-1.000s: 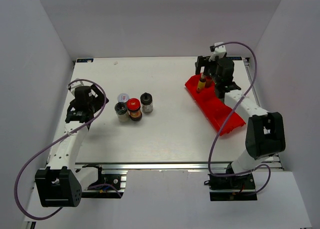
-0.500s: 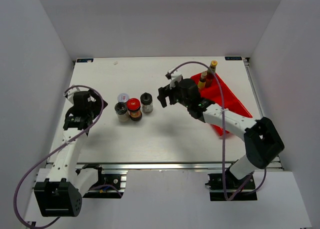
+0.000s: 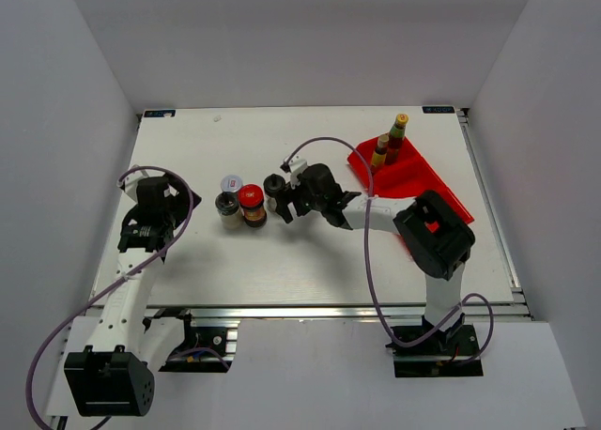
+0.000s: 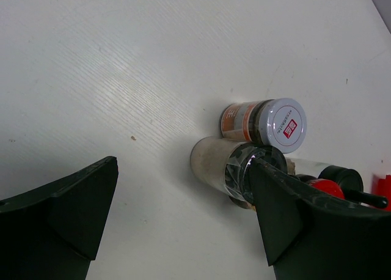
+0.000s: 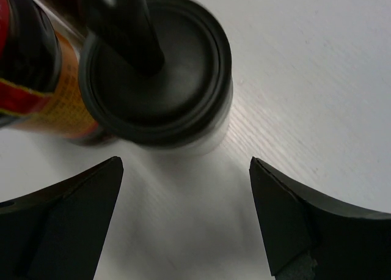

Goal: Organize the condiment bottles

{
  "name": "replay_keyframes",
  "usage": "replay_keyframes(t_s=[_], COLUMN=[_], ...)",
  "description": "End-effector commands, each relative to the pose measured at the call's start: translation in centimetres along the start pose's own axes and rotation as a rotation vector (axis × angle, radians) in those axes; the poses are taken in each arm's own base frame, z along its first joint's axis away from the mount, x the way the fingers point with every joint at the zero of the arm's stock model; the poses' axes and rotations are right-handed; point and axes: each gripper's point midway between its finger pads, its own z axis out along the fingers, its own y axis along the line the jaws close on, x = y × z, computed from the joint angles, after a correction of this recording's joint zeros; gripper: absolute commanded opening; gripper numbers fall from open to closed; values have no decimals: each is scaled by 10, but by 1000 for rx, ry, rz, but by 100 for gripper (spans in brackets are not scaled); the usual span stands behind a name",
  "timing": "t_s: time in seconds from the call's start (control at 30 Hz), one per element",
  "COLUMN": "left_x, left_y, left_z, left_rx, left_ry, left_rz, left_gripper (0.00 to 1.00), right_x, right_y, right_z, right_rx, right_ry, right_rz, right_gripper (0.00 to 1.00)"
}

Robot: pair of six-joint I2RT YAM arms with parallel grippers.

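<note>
Grabbing the black-capped shaker (image 3: 274, 190) looks like the step in hand here. It stands upright on the table (image 3: 310, 252), a touch to the right of the other loose ones. The red-lidded jar (image 3: 251, 201) is just beside it, the second shaker (image 3: 226, 206) sits up against that jar's left side, and the white-lidded jar (image 3: 231, 182) is right behind those two. The two sauce bottles (image 3: 380, 152) already stand at the far end of the red bin (image 3: 418, 181) over on the right, so I'd call it about a third done, with four left to move.

The right gripper (image 5: 183, 170) is low by that shaker with its jaws spread wide and nothing between them. In its wrist view the black cap sits just ahead of the fingertips, a bit left of centre, with the jar's label crowding in from the left. From above I honestly can't tell if a finger is brushing the glass or stops just short.

The left gripper (image 4: 183, 170) sits well off to the left, also spread and empty, pointed at the cluster.

Next move, I reckon: ease forward and slightly left so the shaker is centred. That means slipping one finger into the narrow gap beside the red-lidded jar without knocking it. Then close on the glass below the cap, lift straight up and carry it to the bin.
</note>
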Motion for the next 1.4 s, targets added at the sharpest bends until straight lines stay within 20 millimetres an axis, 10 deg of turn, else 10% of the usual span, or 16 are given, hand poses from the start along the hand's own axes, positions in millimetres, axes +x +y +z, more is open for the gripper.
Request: replay_keyframes(t_s=[0.0, 0.63, 0.8, 1.1, 1.37], left_x=[-1, -6, -7, -8, -8], left_y=[-3, -1, -1, -3, -8], left_z=[1, 3, 4, 2, -1], left_rx=[17, -4, -8, 4, 33], left_ry=[-8, -26, -26, -25, -26], left_rz=[6, 14, 14, 14, 14], left_gripper=[98, 98, 98, 98, 98], right_x=[-60, -85, -90, -100, -97], right_y=[12, 4, 7, -4, -51], right_z=[13, 51, 40, 3, -84], right_rx=[-69, -44, -59, 24, 300], right_ry=[-203, -417, -440, -472, -454], right_rz=[-33, -39, -34, 13, 94], right_gripper=[89, 89, 72, 55, 47])
